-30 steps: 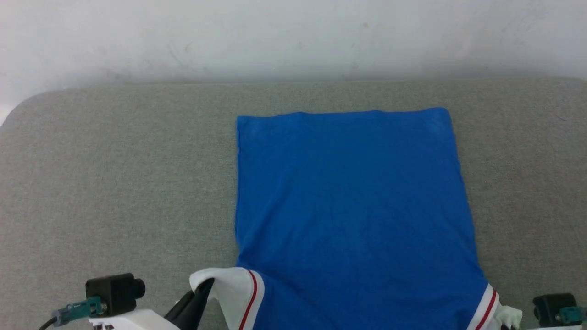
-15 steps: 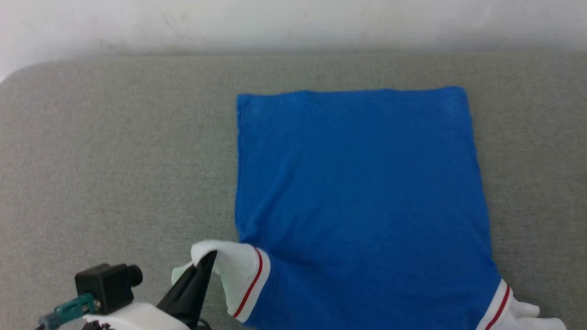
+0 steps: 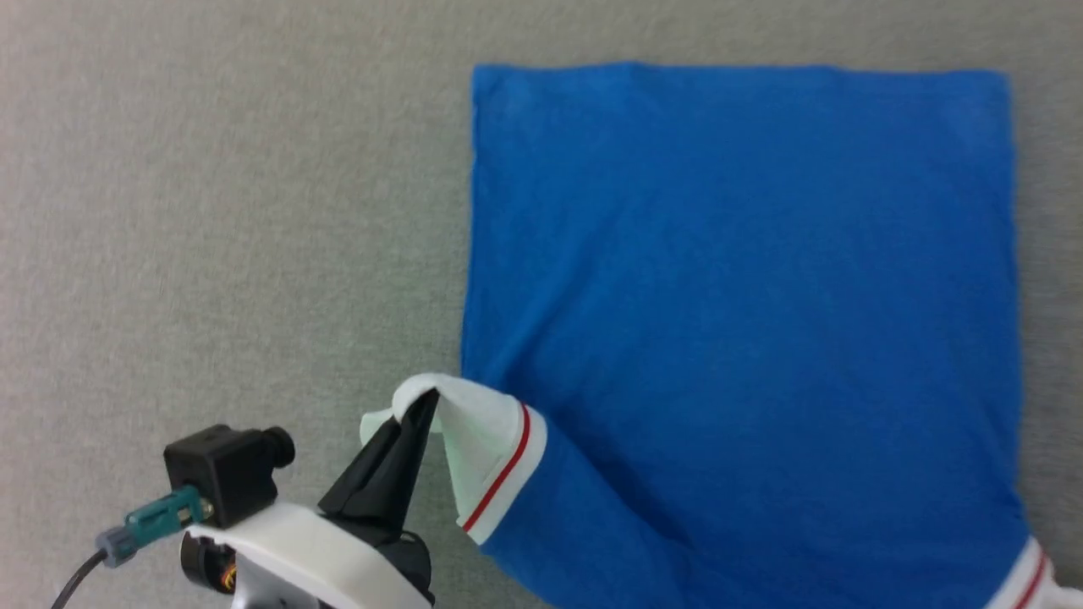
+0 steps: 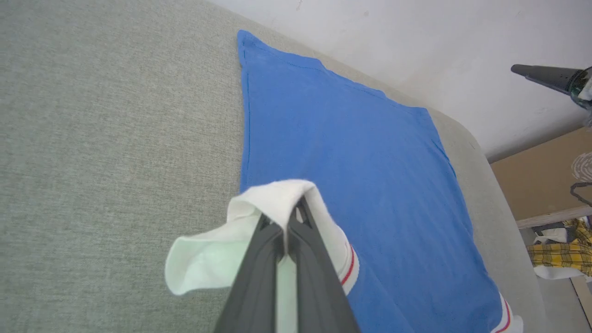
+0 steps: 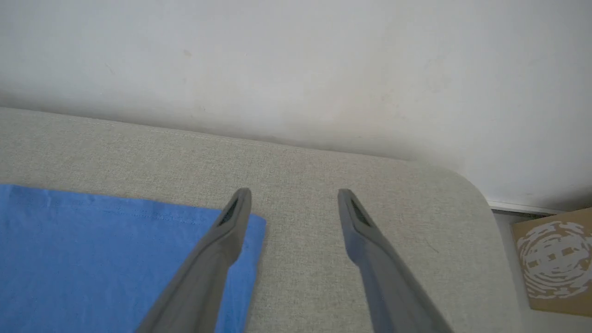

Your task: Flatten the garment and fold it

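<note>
Garment (image 3: pixel 736 296) blue, spread flat; left fingers (image 3: pixel 389 474) clamp raised white sleeve (image 3: pixel 482 423); right fingers (image 5: pixel 370 249) apart, empty.

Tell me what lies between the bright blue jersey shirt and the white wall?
Just bare grey fabric cushion, between the blue jersey shirt and white wall; right wrist view.

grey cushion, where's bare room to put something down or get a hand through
Widest bare patch: grey cushion left of the garment's left edge. A smaller one lies between its far right corner and the cushion's rounded edge, ahead of the open right hand. Crowded: near left corner, where the left hand pinches the white sleeve.
</note>
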Available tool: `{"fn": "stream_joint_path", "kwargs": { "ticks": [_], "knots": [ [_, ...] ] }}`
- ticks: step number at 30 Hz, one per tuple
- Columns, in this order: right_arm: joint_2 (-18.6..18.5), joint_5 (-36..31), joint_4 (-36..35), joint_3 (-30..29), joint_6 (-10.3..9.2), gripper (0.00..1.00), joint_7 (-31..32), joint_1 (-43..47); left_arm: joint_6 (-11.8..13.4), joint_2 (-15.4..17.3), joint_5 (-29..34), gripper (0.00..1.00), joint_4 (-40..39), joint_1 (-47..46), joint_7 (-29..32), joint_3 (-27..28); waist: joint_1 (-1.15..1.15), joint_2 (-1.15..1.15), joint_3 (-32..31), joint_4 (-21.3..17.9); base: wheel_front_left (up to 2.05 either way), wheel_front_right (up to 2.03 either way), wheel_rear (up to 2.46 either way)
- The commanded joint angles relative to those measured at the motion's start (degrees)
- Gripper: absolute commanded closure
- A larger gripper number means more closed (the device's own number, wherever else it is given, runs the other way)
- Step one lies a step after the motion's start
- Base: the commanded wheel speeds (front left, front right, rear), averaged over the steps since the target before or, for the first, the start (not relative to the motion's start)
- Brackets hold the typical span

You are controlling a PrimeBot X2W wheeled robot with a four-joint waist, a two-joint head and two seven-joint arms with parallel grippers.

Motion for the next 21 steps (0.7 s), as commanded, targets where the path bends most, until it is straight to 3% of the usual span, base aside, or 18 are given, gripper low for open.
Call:
{"fn": "stream_joint_path", "kwargs": {
  "ticks": [1, 13, 14, 15, 16, 17, 21],
  "knots": [
    [0.36, -0.53, 0.77, 0.31, -0.05, 0.0, 0.13, -0.48, -0.61, -0.19, 0.46, 1.0, 0.07, -1.09, -0.42, -0.11, -0.01, 0.0, 4.18, 3.55, 0.0, 0.0, 0.0],
    [7.64, -7.53, 5.4, -6.23, -0.05, 0.0, 6.04, 3.45, -1.33, -1.02, 0.44, 1.0, 1.03, -3.41, -0.73, -0.75, -0.01, 0.0, 7.52, 4.63, 0.0, 0.0, 0.0],
    [8.41, -8.13, 5.17, -7.16, -0.05, 0.11, 6.59, 3.44, -1.32, -1.03, 0.41, 1.0, 1.15, -3.5, -0.75, -0.69, -0.01, 0.0, 7.52, 4.53, 0.0, 0.0, 0.0],
    [9.12, -8.53, 4.91, -7.71, -0.05, 0.52, 6.89, 3.41, -1.34, -1.04, 0.37, 1.0, 1.28, -3.62, -0.73, -0.67, -0.01, 0.0, 7.48, 4.46, 0.0, 0.0, 0.0],
    [9.8, -8.71, 4.57, -8.32, -0.05, 0.8, 6.75, 3.31, -1.44, -1.06, 0.31, 1.0, 1.41, -3.8, -0.7, -0.72, -0.01, 0.0, 7.4, 4.41, 0.0, 0.0, 0.0],
    [10.38, -9.02, 4.33, -9.03, -0.05, 1.0, 6.4, 3.22, -1.53, -1.1, 0.25, 1.0, 1.56, -4.0, -0.66, -0.77, -0.01, 0.0, 7.26, 4.38, 0.0, 0.0, 0.0],
    [10.97, -9.58, 3.94, -9.02, -0.05, 1.0, 3.67, 3.09, -1.34, -1.27, 0.16, 1.0, 2.05, -4.17, -0.75, -0.63, -0.01, 0.0, 6.03, 3.55, 0.0, 0.0, 0.0]
  ]
}}
